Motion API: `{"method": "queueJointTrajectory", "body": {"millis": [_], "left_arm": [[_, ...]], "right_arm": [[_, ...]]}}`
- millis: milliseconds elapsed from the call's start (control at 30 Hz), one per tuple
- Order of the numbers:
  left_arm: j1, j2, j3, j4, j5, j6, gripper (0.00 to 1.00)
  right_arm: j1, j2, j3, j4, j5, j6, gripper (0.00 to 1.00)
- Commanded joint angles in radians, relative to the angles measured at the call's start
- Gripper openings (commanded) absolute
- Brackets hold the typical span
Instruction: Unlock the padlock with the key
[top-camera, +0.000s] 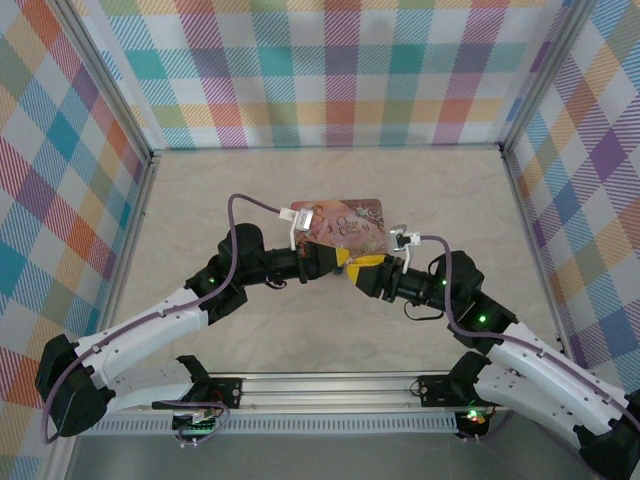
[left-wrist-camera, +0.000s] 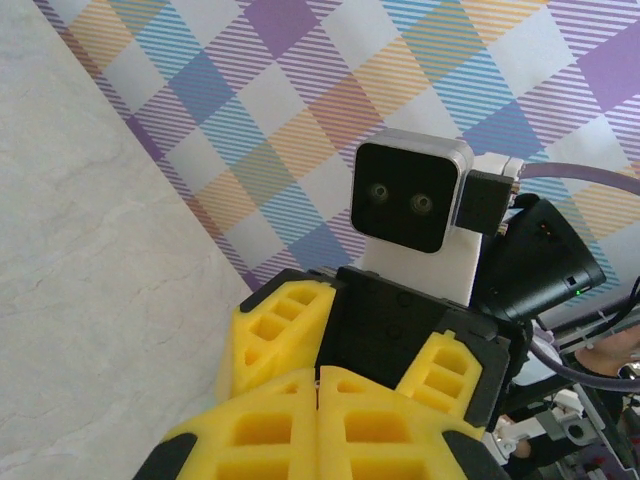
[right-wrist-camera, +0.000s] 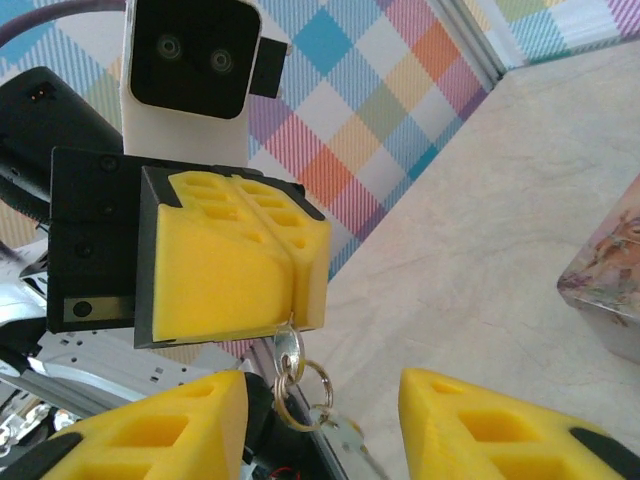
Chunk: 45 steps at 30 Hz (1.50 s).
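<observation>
The left gripper has its yellow fingers pressed flat together, and the key is pinched between their tips. The key's silvery head hangs out below the pads, with a thin wire ring looped through it. A second small silvery piece dangles from that ring, too blurred to name. The right gripper faces the left one nose to nose with its fingers spread wide and holding nothing. The key and ring hang in the gap between them, touching neither of the right gripper's fingers. From above, the two grippers meet over the middle of the table, just in front of the pink illustrated tin. The tin lies flat on the table with its picture side up. Its near edge is partly covered by the grippers, and its inside is hidden, so I cannot tell what it holds. In the right wrist view a corner of the tin shows on the table, off to the side of the open fingers and well apart from the key.
</observation>
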Motion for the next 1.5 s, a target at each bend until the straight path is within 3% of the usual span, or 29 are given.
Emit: {"method": "queueJointTrajectory", "body": {"millis": [0, 267, 367, 500, 733, 900, 933, 1067, 1267, 1467], "left_arm": [[-0.015, 0.002, -0.010, 0.067, 0.015, -0.016, 0.00], [-0.017, 0.008, -0.020, 0.084, 0.012, -0.027, 0.00], [-0.016, 0.010, -0.022, 0.094, 0.015, -0.033, 0.00], [-0.016, 0.008, -0.022, 0.098, 0.016, -0.036, 0.00], [-0.018, -0.006, -0.025, 0.093, 0.004, -0.032, 0.00], [-0.018, -0.025, -0.034, 0.075, -0.035, -0.027, 0.00], [-0.017, -0.028, -0.031, 0.059, -0.048, -0.023, 0.03], [-0.010, -0.064, -0.007, -0.082, -0.175, -0.010, 0.53], [0.041, -0.105, 0.039, -0.304, -0.321, -0.039, 0.63], [0.086, -0.101, 0.091, -0.422, -0.370, -0.096, 0.68]], "right_arm": [[-0.003, 0.001, -0.017, 0.155, -0.044, 0.038, 0.42], [-0.003, -0.023, -0.031, 0.187, -0.010, 0.051, 0.41], [-0.003, -0.004, -0.026, 0.197, -0.020, 0.056, 0.32], [-0.003, 0.017, -0.020, 0.195, -0.013, 0.055, 0.27], [-0.003, 0.029, -0.018, 0.193, -0.020, 0.047, 0.03], [-0.004, 0.010, -0.005, 0.119, -0.012, 0.012, 0.00], [-0.003, 0.004, 0.005, 0.087, 0.003, -0.007, 0.00], [-0.003, 0.001, 0.119, -0.176, 0.100, -0.155, 0.00], [-0.001, 0.073, 0.292, -0.481, 0.335, -0.410, 0.00], [0.030, 0.205, 0.415, -0.556, 0.598, -0.620, 0.00]]}}
